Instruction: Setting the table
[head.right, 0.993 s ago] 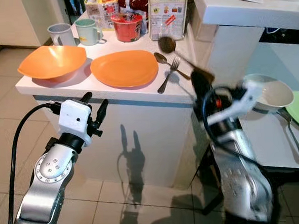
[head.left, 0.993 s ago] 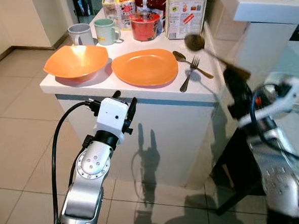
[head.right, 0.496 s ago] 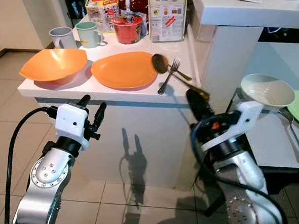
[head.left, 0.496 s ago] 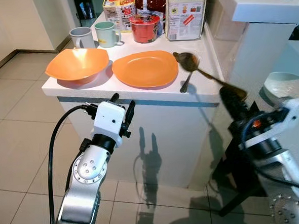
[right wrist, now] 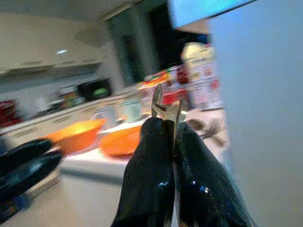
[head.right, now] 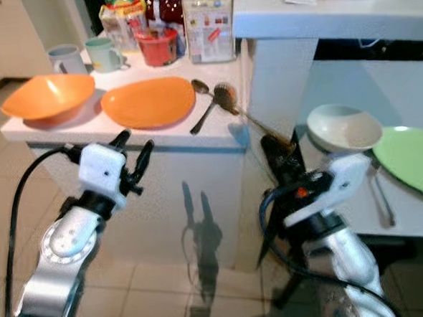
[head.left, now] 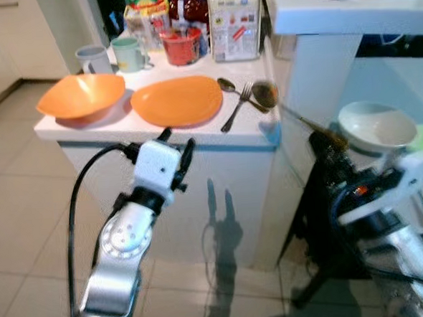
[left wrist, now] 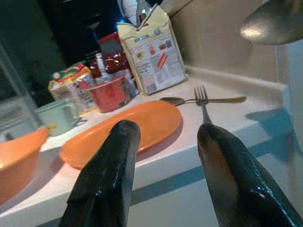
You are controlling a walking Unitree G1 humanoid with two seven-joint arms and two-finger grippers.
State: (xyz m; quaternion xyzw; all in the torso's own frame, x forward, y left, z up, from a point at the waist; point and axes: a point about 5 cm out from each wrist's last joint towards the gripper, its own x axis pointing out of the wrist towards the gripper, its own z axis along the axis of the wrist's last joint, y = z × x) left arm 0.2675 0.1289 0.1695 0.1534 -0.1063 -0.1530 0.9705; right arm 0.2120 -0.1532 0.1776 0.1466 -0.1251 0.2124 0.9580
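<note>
The right end effector [head.right: 282, 154] was clamped on the handle of a spoon [head.right: 226, 96], whose bowl hung just above the counter [head.right: 231, 132] corner, beside a fork [head.right: 207, 112] and an orange plate [head.right: 148, 101]. The left end effector [head.left: 176, 143], fingers apart, hovered low before the counter's edge, below that plate.

Two silver, round-jointed arms with white wrist housings. Left gripper [head.left: 177, 152]: two long black fingers [left wrist: 106, 182], thick black cable looped alongside the forearm. Right gripper [head.right: 277, 149]: glossy black fingers [right wrist: 151, 175], black cables, small red mark on the housing.
</note>
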